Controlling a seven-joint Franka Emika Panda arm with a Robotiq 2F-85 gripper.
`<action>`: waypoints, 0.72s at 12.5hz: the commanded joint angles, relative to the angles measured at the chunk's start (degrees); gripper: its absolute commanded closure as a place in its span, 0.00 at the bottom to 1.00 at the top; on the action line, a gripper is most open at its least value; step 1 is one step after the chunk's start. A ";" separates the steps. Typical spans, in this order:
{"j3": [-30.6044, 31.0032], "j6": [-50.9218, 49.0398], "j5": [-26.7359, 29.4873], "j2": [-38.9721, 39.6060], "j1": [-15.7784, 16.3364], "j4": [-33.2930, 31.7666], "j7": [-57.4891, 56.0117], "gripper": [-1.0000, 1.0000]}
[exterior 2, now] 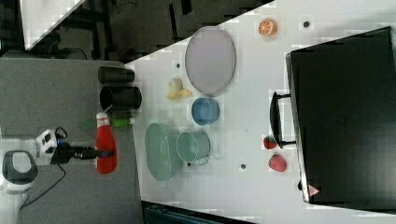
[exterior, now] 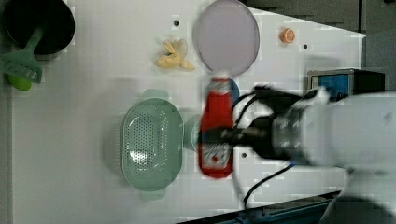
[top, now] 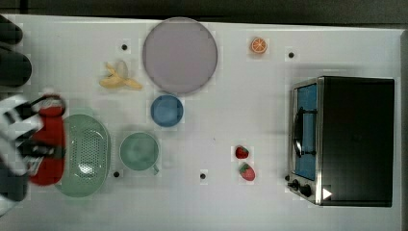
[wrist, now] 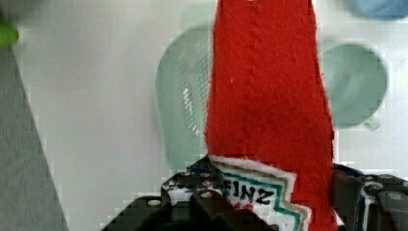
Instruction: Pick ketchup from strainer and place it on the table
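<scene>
Above the table [top: 269,120], my gripper [exterior: 224,135] pinches the ketchup [exterior: 215,126] around its middle. The bottle hangs clear of the empty strainer [exterior: 152,142].

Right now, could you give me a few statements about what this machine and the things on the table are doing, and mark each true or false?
1. The gripper holds the ketchup. True.
2. The ketchup lies inside the strainer. False: it is lifted out, and the strainer holds nothing.
3. A green mug stands next to the strainer. True.
4. Two strawberries lie on the purple plate. False: they lie on the table near the toaster oven.
5. A banana lies beside the purple plate. True.
</scene>
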 commanded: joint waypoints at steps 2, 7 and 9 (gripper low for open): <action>-7.31 -1.36 0.37 -2.89 -7.15 1.56 -4.39 0.40; -15.64 -1.33 0.36 -3.78 -11.00 0.13 -5.74 0.40; -19.13 -1.18 0.36 -3.77 -12.08 -1.71 -10.39 0.40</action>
